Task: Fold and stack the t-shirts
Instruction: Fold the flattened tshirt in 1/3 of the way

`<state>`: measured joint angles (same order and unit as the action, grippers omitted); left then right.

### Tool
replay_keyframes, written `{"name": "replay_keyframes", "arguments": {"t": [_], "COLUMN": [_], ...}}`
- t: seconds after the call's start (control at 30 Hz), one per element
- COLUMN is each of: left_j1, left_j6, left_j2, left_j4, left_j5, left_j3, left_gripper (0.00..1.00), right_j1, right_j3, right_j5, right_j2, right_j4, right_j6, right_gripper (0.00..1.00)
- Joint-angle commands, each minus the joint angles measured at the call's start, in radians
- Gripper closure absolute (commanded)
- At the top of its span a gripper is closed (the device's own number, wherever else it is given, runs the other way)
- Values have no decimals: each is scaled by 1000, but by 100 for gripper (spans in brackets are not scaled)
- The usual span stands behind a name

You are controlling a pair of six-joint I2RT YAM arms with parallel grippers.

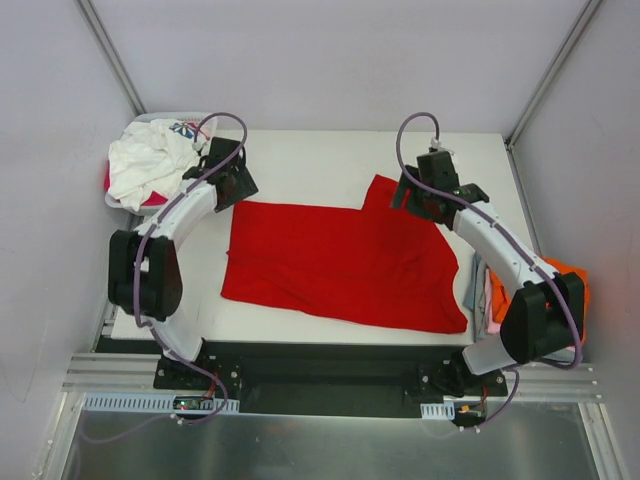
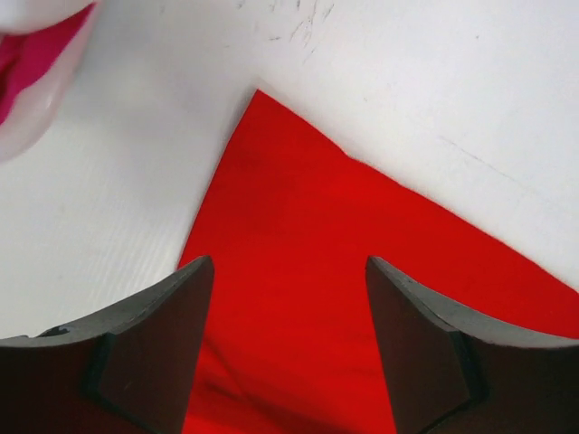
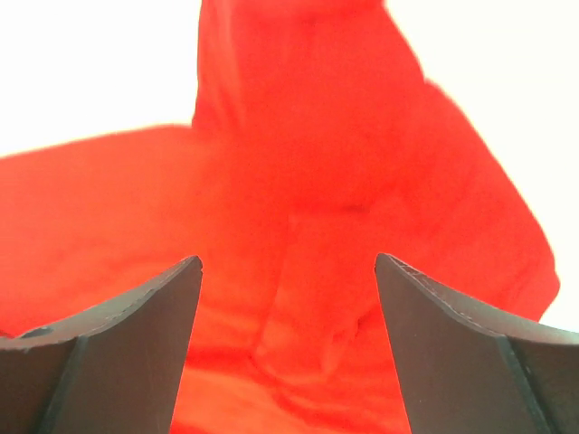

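Two tools spread, nothing pinched: left tool point(image 2: 289, 271) over the far-left corner of the red shirt point(image 1: 340, 265), right tool point(image 3: 288, 267) over its far-right sleeve. Shirt lies flat on the bench point(image 1: 300, 160). Soft, limp, light; I'd pinch those far corners.

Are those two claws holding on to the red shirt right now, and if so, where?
Nothing is held. The left gripper and the right gripper both hang with jaws open above the red t-shirt, which lies spread out beneath them.
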<state>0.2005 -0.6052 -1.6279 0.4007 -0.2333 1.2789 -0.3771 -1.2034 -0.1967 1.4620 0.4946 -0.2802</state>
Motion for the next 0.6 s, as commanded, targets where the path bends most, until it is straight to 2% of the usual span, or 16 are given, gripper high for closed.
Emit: {"name": "replay_keyframes", "arguments": {"t": [0.0, 0.3, 0.57], "left_j1": [-44, -90, -90], "left_j6": [27, 38, 76], "left_j2": [-146, -355, -478], "left_j4": [0, 0, 3], "left_j5": [46, 45, 58], "left_j3": [135, 263, 365], "left_gripper": [34, 38, 37], "right_j1": [46, 81, 96], "right_j3": [-103, -194, -232], "right_j5": [66, 130, 158], "right_j2": [89, 225, 314], "right_j4": [-28, -165, -223], "right_j6": [80, 176, 187], "right_gripper": [18, 20, 21]}}
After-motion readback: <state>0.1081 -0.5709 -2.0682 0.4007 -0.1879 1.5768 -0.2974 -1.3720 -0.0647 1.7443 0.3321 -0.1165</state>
